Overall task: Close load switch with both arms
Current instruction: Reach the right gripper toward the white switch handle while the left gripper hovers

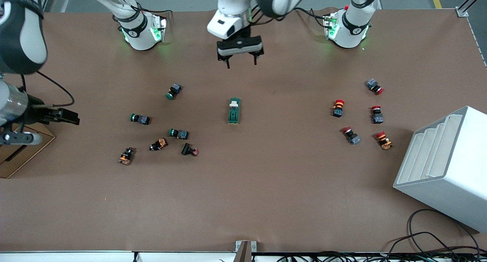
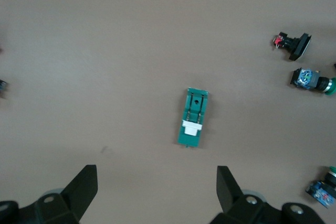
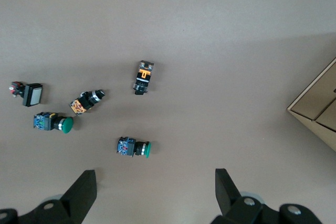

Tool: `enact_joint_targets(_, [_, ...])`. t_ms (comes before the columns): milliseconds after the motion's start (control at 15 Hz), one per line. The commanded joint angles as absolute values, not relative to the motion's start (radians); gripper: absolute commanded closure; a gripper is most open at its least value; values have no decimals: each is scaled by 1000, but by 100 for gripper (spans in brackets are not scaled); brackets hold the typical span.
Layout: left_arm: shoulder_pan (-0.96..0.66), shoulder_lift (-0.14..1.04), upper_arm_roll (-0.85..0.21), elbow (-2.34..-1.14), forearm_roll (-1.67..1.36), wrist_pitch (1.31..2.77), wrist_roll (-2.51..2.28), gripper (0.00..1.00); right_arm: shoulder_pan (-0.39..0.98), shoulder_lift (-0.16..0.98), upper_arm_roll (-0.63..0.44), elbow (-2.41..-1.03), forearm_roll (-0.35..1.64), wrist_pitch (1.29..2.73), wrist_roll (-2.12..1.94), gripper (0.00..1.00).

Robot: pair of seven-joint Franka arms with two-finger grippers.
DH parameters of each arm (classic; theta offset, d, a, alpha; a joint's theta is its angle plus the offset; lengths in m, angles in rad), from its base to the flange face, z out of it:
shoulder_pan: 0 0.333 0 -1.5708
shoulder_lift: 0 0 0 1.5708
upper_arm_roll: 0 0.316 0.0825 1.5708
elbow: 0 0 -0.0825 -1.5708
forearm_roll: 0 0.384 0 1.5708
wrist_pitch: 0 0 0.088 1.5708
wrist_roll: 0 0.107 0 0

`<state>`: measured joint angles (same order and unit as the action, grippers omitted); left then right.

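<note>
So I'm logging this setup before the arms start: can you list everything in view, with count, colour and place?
load switch: one, dark green with a white lever, mid-table, untouched.
green-capped push buttons: three, toward the right arm's end.
other small parts: three, orange-and-black or black, nearer the front camera than the green-capped buttons.
red-capped push buttons: five, toward the left arm's end.
white stepped bin: one, at the left arm's end.
cardboard box: one, brown, at the right arm's end.
table: one, brown.
cables: black, at the table's edge nearest the front camera.
left gripper: black, fingers open, over bare table near the load switch.
right gripper: black, fingers open, beside the cardboard box.
</note>
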<state>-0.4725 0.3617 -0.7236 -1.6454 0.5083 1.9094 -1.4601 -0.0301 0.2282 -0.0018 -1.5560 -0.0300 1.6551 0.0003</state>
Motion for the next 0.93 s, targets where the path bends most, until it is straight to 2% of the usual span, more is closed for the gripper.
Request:
enact_joint_targets(0, [-563,465,-724,-1624,639,1919,-1600,0,-18,230,8,-1560,-46,1641,110,0])
enact_joint_targets(400, [-704,661,-721,-1663,996,1919,-1969,2,66,232,15,-1617,-37,1646,357,0])
enact_joint_targets(867, [-701,709,-719,-1848,1366,1922,-2158,2,136,235,17,-1706,98,1735,500,0])
